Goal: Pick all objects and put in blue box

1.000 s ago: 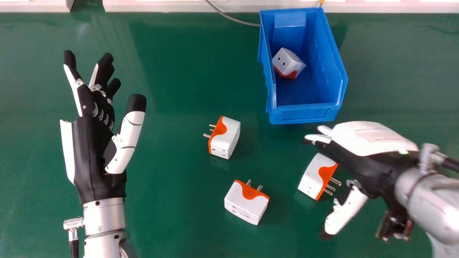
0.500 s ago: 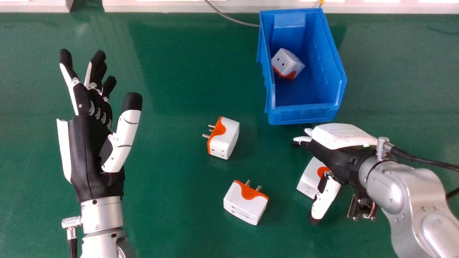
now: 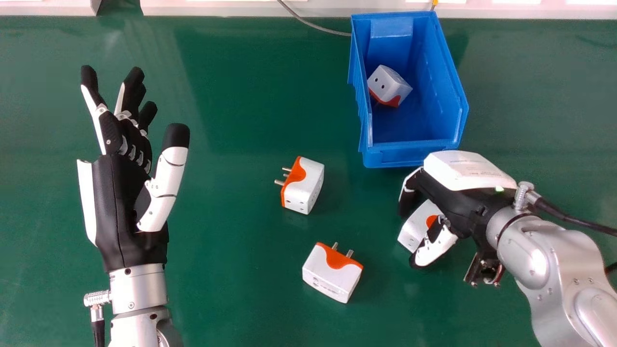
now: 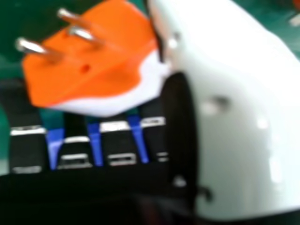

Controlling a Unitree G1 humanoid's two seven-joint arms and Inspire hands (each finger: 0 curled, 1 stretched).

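My right hand (image 3: pixel 446 193) is closing around a white-and-orange plastic plug adapter (image 3: pixel 415 227): fingers (image 3: pixel 408 200) bent down over its far side, thumb (image 3: pixel 436 249) across the near side. It's low over the green bench (image 3: pixel 231 202), just short of the near wall of the open blue plastic box (image 3: pixel 412 156), which sits by the bench's far edge. Metal prongs (image 4: pixel 33 48) point in toward my palm.

Step in hand, as I read it: firm up this pick. Squeeze on the body, not the prongs; they could make it roll. Thumb looks well off-centre, so bring pressure up evenly and check for twist before lifting. Then go straight up first: knuckles are close enough to the box to shove it. Clear the wall, go forward, release low, beside the adapter already inside (image 3: pixel 389 86).

Pose: palm down, back of hand up, wrist roughly level, silver forearm (image 3: pixel 573 284) angling in from the right. Good for a top grasp.

Two more adapters to go, left of this one: one farther (image 3: pixel 308 188), one nearer (image 3: pixel 332 274). Left hand (image 3: pixel 120 207) idle, over the bench's left side.
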